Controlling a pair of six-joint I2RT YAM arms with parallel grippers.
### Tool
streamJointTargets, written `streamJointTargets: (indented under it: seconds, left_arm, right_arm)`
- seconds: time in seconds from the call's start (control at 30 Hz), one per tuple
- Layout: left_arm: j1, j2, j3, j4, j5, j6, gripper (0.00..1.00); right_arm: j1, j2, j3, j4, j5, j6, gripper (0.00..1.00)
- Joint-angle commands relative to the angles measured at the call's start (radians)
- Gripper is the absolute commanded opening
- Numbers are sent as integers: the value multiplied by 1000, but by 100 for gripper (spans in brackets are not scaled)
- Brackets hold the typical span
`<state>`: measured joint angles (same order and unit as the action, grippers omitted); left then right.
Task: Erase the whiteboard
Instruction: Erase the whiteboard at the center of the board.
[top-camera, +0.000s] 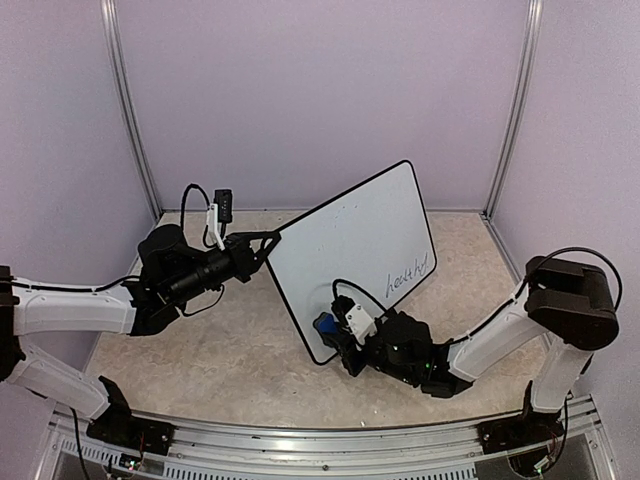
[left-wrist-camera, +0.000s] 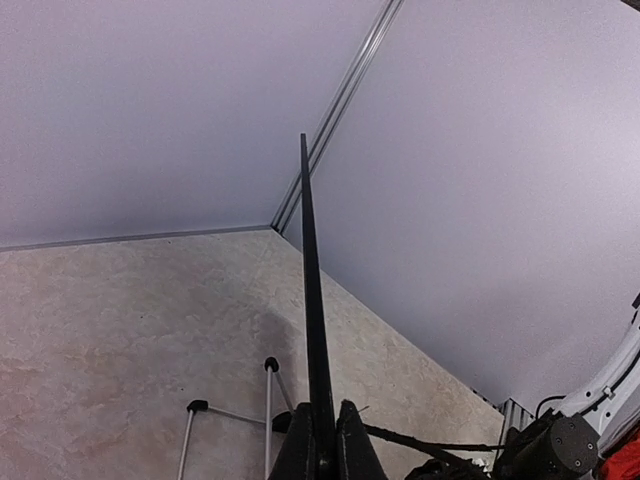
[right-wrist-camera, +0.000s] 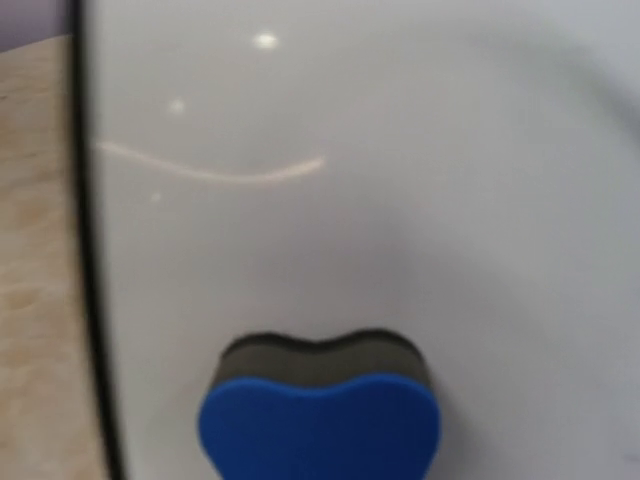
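2 grippers are clenched: the whiteboard (top-camera: 365, 235), stood tilted on the table (top-camera: 230, 340) and judged light, stiff and slippery-faced, is pinched at its thin left rim by the left gripper (top-camera: 268, 244), while the eraser (top-camera: 323, 322) is gripped at its lower corner by the right gripper (top-camera: 333, 331).

Whiteboard (top-camera: 360, 240) stands tilted; left claw (top-camera: 268, 243) on left edge; eraser (top-camera: 324, 324) against lower-left corner.
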<state>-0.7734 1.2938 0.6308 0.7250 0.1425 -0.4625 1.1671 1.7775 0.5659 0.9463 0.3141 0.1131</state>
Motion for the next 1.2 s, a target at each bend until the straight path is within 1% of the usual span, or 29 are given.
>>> streamJointTargets:
  seconds: [0.0,0.1,0.2,0.37,0.5,0.63,0.77,0.97,1.17]
  left_arm:
    - [-40,27,-37,-113,174,45,0]
    - [-40,25,-37,-114,174,45,0]
    - [-40,26,-38,-116,173,45,0]
    - [-40,22,-38,-113,175,44,0]
    - [-41,25,-39,-110,178,42,0]
    - [-41,27,-40,-109,178,41,0]
    - [-41,28,-39,-108,177,42,0]
    - [-40,29,-39,-111,174,44,0]
    - [-40,27,-40,-111,174,44,0]
  right_arm:
    - [21,48,26,25,-88,-1,23]
    - [21,49,22,33,-77,7,23]
    - [12,29,4,30,-21,19,24]
    - [-78,-54,-71,11,27,75,23]
    - [-121,-111,-83,-51,83,87,23]
    - [-126,-114,-70,-66,67,78,23]
    - [-92,-56,-40,-36,21,68,23]
    - [39,66,44,-9,55,8,23]
    - [103,101,65,31,12,11,23]
